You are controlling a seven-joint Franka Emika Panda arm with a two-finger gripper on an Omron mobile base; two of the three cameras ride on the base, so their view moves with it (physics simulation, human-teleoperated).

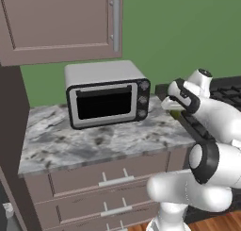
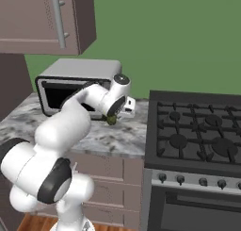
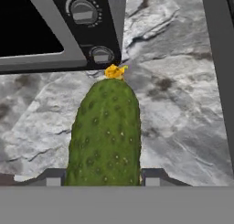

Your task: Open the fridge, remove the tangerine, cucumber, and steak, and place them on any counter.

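My gripper [image 3: 104, 176] is shut on the cucumber [image 3: 107, 131], a bumpy dark green one with a yellow tip. Its fingertips [image 3: 53, 177] press on both sides of the cucumber's base. The cucumber hangs a little above the marbled counter [image 3: 183, 104], just right of the toaster oven's knobs. From the base, the gripper [image 2: 116, 116] hovers over the counter [image 2: 106, 138] between toaster oven and stove, with the cucumber [image 2: 112, 119] poking out below the hand. In the left base view the gripper [image 1: 175, 108] is at the counter's [image 1: 94, 143] right end. The fridge, tangerine and steak are out of view.
A silver toaster oven [image 1: 106, 93] [image 2: 70, 84] stands at the back of the counter. A black gas stove [image 2: 197, 131] borders the counter on the right. Taupe wall cabinets [image 1: 61, 22] hang above, and drawers with bar handles [image 1: 115, 180] sit below.
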